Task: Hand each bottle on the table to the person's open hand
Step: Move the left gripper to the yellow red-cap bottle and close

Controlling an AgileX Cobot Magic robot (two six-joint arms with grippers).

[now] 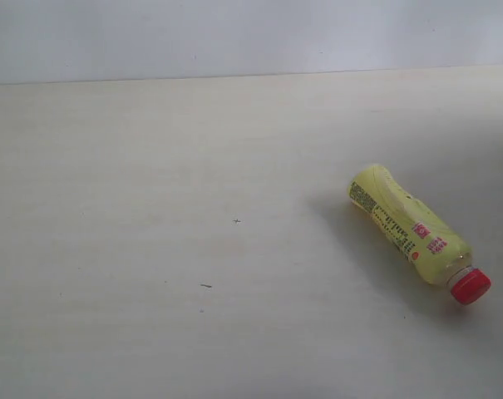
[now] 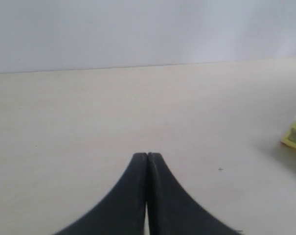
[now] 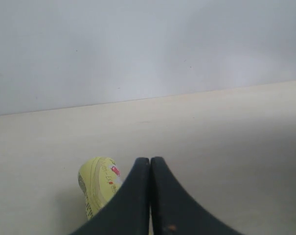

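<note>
Yellow bottle (image 1: 409, 233) is lying on its side on the table (image 1: 151, 249), in the right part of the exterior view. It sits diagonal: red cap (image 1: 470, 286) points to the near right, base points to the far left. The cap is close to the right border of that view, and the table's own right edge can't be seen there. The bottle's shadow falls on its left side.

Far edge of the table meets a plain pale wall (image 1: 234, 37). The bottle is well apart from that edge.

Open tabletop runs left of the bottle across the rest of the exterior view. It carries two tiny dark specks, one (image 1: 236, 221) near the middle and one (image 1: 205, 286) nearer the camera.

Left gripper (image 2: 147, 154): black fingers pressed together tip to tip, nothing between them, hanging over bare wood. In its wrist view only a yellow sliver of the bottle shows at the picture border, well apart from the fingers.

Right gripper (image 3: 150, 158): fingers also pressed together, pinching nothing. The bottle's base end shows just beside them and is partly hidden behind one finger (can't tell whether it touches). Beyond the fingers, bare table reaches the far edge and the wall.
</note>
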